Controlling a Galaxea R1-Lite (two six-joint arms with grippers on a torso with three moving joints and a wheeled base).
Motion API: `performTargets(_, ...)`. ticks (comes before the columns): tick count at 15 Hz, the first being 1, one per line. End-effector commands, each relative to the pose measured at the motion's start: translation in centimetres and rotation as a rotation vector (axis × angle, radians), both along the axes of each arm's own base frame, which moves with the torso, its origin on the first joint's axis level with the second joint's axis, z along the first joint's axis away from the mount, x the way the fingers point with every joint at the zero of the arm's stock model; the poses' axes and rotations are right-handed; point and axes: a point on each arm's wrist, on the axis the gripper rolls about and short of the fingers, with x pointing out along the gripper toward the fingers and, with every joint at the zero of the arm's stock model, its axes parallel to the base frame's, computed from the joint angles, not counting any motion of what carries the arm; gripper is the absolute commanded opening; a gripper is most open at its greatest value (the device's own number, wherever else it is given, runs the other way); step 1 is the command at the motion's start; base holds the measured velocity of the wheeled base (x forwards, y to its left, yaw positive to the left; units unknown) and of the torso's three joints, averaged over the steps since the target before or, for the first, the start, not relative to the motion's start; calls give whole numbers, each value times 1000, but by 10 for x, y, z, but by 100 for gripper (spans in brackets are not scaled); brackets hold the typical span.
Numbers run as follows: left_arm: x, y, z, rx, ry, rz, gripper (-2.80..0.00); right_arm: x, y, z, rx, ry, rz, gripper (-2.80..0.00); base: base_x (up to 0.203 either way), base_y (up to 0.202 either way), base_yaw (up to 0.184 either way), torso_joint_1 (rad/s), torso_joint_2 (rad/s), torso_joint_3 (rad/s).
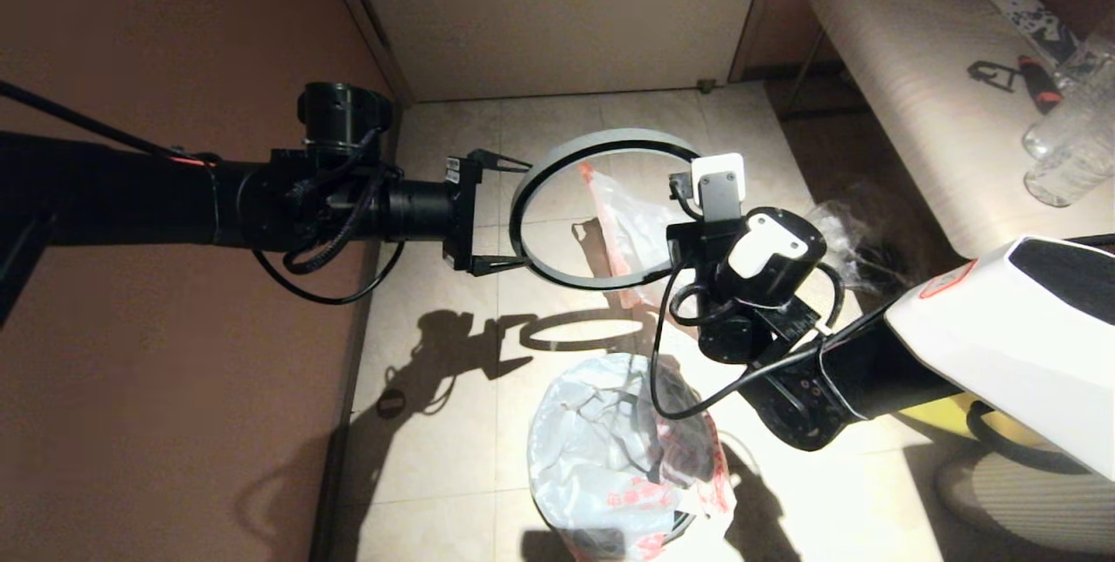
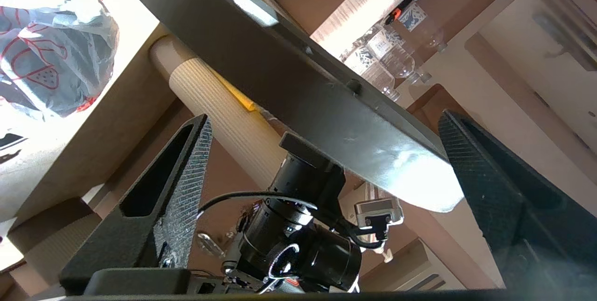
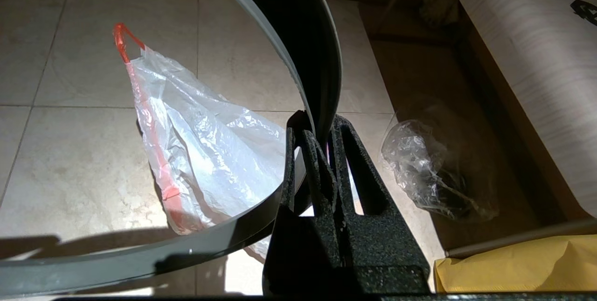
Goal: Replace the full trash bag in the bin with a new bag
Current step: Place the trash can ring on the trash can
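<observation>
One grey hoop (image 1: pixel 601 206) hangs pinched in my right gripper (image 3: pixel 322 135); my left gripper (image 1: pixel 510 213) stands wide open around its edge. Three bags: new bag (image 1: pixel 623 457) below, full trash bag (image 3: pixel 200 151) and clear bag (image 3: pixel 433 170) on the floor.

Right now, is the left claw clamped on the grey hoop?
No: the left claw stands open around the grey hoop; the right claw pinches it.

A clear bag (image 3: pixel 436 170) lies beside the bench (image 1: pixel 906 91), which carries plastic bottles (image 1: pixel 1071 144)
</observation>
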Motion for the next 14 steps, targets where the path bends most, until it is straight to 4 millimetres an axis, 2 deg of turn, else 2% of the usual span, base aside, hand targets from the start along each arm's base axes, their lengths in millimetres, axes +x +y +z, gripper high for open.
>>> performTargets(1, 0, -1, -1, -2, 1, -6, 0, 0, 1, -1, 0, -1, -2, -280, 0, 0, 0, 0, 0, 0)
performTargets(5, 0, -1, -1, -2, 2, -6, 0, -3, 6, -5, -7, 8, 12, -280, 0, 0, 0, 0, 0, 0)
performTargets(6, 0, -1, -1, -1, 3, -6, -222, -3, 6, -5, -8, 8, 12, -280, 0, 0, 0, 0, 0, 0)
performTargets(7, 1, 0, -1, -1, 3, -4, -280, -3, 6, -5, -8, 8, 12, -280, 0, 0, 0, 0, 0, 0)
performTargets(14, 1, -1, -2, -1, 2, -6, -280, -4, 7, -7, -26, 16, 12, -280, 0, 0, 0, 0, 0, 0)
